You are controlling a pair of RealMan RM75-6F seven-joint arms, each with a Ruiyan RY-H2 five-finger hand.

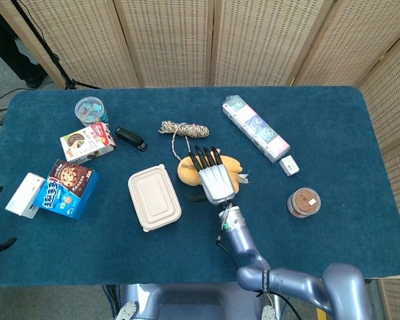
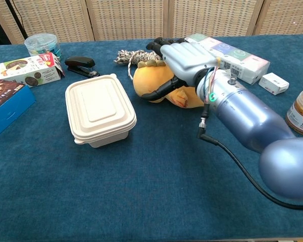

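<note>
From my seat the right hand (image 1: 215, 179) lies on the plush toy (image 1: 187, 171) at table centre, with the lidded container (image 1: 154, 198) at its nine o'clock, the rope coil (image 1: 184, 128) at twelve, the long box (image 1: 255, 128) at one, and the jar (image 1: 303, 202) at four.
</note>
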